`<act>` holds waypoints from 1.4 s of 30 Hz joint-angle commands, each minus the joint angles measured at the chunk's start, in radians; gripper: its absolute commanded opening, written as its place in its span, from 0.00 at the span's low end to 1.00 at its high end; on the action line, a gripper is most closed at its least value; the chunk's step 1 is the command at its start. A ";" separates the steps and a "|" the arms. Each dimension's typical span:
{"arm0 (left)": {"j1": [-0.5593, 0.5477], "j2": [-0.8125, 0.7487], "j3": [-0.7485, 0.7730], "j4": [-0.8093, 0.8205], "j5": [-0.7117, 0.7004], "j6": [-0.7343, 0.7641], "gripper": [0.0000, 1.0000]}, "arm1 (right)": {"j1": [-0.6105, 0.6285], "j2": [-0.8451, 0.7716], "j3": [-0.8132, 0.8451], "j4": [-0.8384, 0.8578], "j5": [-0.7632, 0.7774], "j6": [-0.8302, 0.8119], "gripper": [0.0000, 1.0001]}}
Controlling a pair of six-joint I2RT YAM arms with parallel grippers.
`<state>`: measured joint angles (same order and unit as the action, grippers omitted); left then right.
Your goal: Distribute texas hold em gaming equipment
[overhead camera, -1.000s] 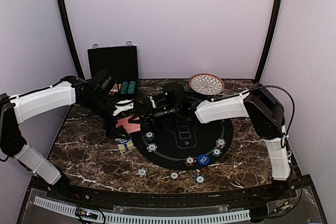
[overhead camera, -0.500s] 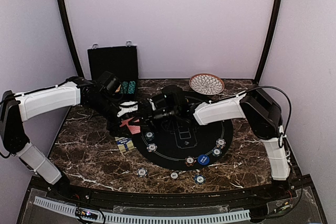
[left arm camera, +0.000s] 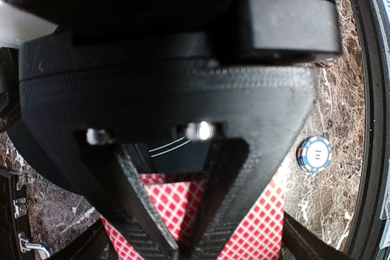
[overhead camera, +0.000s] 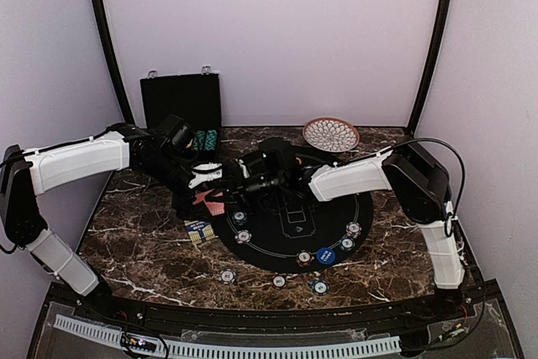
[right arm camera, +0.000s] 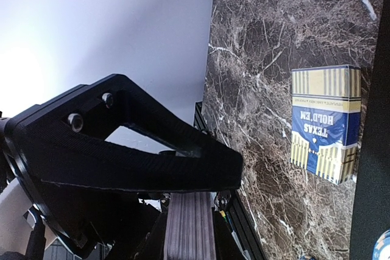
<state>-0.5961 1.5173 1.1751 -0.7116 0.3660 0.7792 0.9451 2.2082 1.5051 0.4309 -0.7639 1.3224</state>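
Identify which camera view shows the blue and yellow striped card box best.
The right wrist view: the blue and yellow striped card box appears large, its Texas Hold 'Em lettering readable. The top external view shows it only as a tiny patch on the marble table. The left wrist view misses it.

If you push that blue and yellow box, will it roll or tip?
Probably neither: the box lies flat on the table, so it should just slide. It looks like thin cardboard, so it is likely light and easy to squash. Its print looks smooth, maybe slippery.
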 commanded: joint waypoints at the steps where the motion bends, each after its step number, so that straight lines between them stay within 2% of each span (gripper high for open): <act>1: -0.007 -0.005 -0.013 -0.001 0.002 0.013 0.87 | 0.008 0.002 0.026 0.075 -0.018 0.009 0.05; 12: -0.007 0.008 -0.027 0.002 -0.037 -0.002 0.77 | 0.009 0.001 0.022 0.078 -0.017 0.008 0.04; 15: -0.006 0.013 -0.021 0.003 -0.048 -0.008 0.64 | 0.009 0.005 0.039 0.051 -0.012 -0.008 0.04; 18: -0.007 0.011 -0.015 0.004 -0.043 -0.014 0.60 | 0.009 0.012 0.048 0.042 -0.010 -0.012 0.06; 21: -0.006 0.008 -0.010 0.002 -0.036 -0.018 0.54 | 0.008 0.021 0.059 0.019 -0.003 -0.021 0.10; 25: -0.007 0.005 -0.009 -0.010 -0.036 -0.010 0.41 | 0.006 0.028 0.066 0.015 0.007 -0.028 0.17; 30: -0.007 0.006 -0.003 -0.034 -0.039 -0.002 0.31 | 0.005 0.044 0.080 0.016 0.004 -0.023 0.36; 33: -0.007 0.011 0.004 -0.041 -0.041 0.000 0.28 | 0.006 0.047 0.084 0.019 -0.001 -0.020 0.44; 38: -0.007 0.021 0.022 -0.049 -0.047 -0.003 0.27 | 0.006 0.048 0.068 0.037 -0.007 -0.008 0.43; 42: -0.007 0.031 0.041 -0.062 -0.041 -0.008 0.31 | 0.007 0.055 0.064 0.050 -0.015 0.000 0.31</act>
<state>-0.5987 1.5391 1.1728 -0.7345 0.3202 0.7670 0.9451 2.2498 1.5574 0.4126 -0.7601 1.3125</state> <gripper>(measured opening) 0.687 0.368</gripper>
